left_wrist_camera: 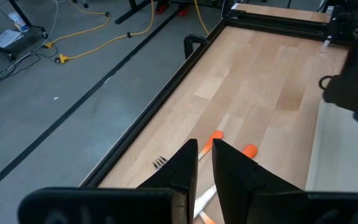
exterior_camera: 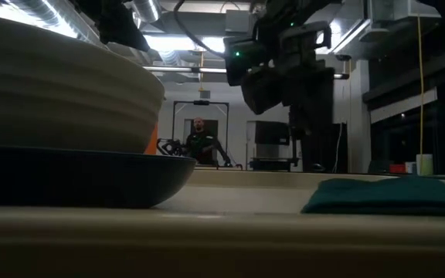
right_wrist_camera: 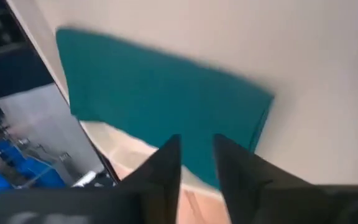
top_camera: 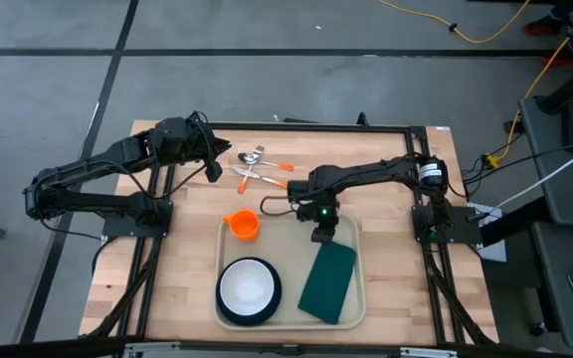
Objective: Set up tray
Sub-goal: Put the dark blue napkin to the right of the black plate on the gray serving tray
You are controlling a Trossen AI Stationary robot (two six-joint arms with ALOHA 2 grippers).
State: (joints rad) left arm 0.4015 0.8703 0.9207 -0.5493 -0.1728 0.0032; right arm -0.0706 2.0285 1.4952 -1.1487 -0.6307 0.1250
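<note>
Beige tray [top_camera: 288, 227] at lower centre of the high view, flat on the wooden counter [top_camera: 177, 268]. In the tray: dark round plate [top_camera: 225, 310] at lower left with a white bowl [top_camera: 247, 283] in it, dark green napkin [top_camera: 328, 282] at lower right, lying at a slight tilt. Orange cup [top_camera: 244, 225] at the tray's upper left corner, sitting on or over the rim; cannot tell which. Right end effector [top_camera: 323, 235] over the tray's upper middle, just above the napkin's top edge; fingers [right_wrist_camera: 166, 163] parted with a narrow gap, nothing between them, napkin [right_wrist_camera: 160, 93] lying flat beyond them on the tray floor [right_wrist_camera: 303, 56], apart from the tips. Left end effector [top_camera: 211, 171] at upper left of centre, over bare counter outside the tray, near the cutlery; fingers [left_wrist_camera: 185, 165] nearly together, a thin slit between, gripping nothing visible. Cutlery with orange handles [top_camera: 259, 169] at upper centre on the counter, above the tray: a spoon, a fork and a knife, loosely crossed; fork tines [left_wrist_camera: 160, 163] visible just beside the left fingers. Low view: plate [exterior_camera: 83, 177] and bowl [exterior_camera: 60, 93] filling the left, napkin [exterior_camera: 388, 197] at right, right end effector [exterior_camera: 307, 166] hanging above the tray, a person [exterior_camera: 200, 143] far back at centre.
</note>
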